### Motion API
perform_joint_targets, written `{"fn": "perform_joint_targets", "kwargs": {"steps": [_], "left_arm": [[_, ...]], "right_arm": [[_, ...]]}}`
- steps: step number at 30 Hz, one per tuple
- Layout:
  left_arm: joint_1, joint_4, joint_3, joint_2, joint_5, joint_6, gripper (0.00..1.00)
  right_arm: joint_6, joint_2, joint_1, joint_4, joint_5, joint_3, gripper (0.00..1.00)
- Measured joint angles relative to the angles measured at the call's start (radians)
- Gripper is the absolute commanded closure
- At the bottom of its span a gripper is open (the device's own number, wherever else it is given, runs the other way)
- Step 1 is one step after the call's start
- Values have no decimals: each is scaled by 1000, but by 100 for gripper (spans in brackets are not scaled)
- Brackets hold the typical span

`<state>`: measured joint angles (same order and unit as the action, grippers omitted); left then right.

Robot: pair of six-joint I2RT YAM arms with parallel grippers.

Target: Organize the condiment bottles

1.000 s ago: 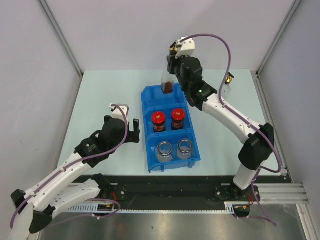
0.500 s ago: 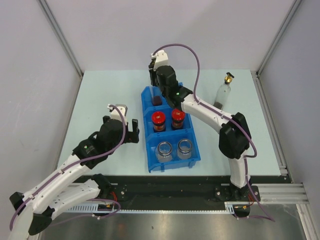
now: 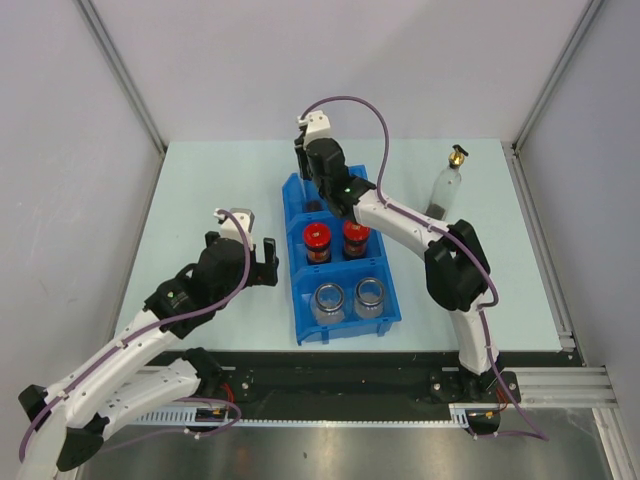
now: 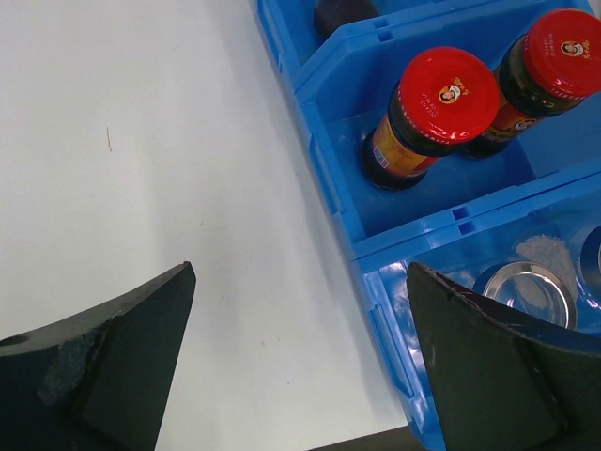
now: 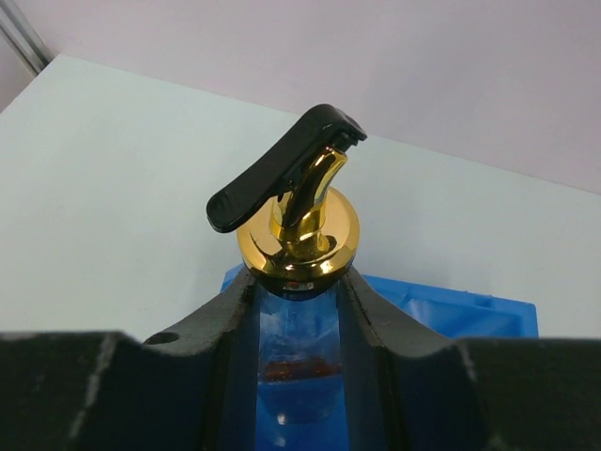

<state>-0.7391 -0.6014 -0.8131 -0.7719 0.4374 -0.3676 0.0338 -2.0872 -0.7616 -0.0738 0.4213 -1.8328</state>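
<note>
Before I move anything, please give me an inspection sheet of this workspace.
Surface: pale blue-green table, no spills seen.
Job's things: two brown red-lidded jars in middle section of blue three-compartment plastic bin; two clear silver-lidded jars in near section; one tall clear gold-spouted bottle in far section; second such bottle upright on table, far right.
Clutter: nothing seen.
Grippers: left gripper, jaws open left of bin; right gripper, jaws shut on far-section bottle.
Cables: purple cables along both arms.
Surroundings: grey walls, metal posts.

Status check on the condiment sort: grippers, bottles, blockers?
Right gripper shut on spout bottle at far compartment of blue bin. Left gripper open beside bin. Second spout bottle on table, far right; red-lidded jars and silver-lidded jars binned. No obstruction visible.
</note>
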Motion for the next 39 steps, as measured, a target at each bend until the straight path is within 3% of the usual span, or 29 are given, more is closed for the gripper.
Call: {"fn": "perform_joint_targets", "kwargs": {"steps": [5, 10, 18, 21, 22, 25, 31, 39], "left_arm": [[0, 0, 0, 0, 0, 0, 0], [0, 0, 2, 0, 0, 0, 0], [0, 0, 2, 0, 0, 0, 0], [0, 0, 2, 0, 0, 0, 0], [0, 0, 2, 0, 0, 0, 0], [0, 0, 2, -2, 1, 0, 0], [0, 0, 2, -6, 1, 0, 0], [0, 0, 2, -6, 1, 0, 0]], "right_arm": [[26, 0, 4, -25, 0, 1, 100], [40, -2, 4, -51, 0, 16, 89], [32, -15, -1, -95, 16, 45, 89], [32, -15, -2, -95, 19, 45, 77], [32, -15, -2, -95, 19, 45, 62], [31, -15, -4, -96, 19, 45, 36], [17, -15, -11, -135, 26, 46, 4], [7, -14, -19, -161, 29, 53, 0]]}}
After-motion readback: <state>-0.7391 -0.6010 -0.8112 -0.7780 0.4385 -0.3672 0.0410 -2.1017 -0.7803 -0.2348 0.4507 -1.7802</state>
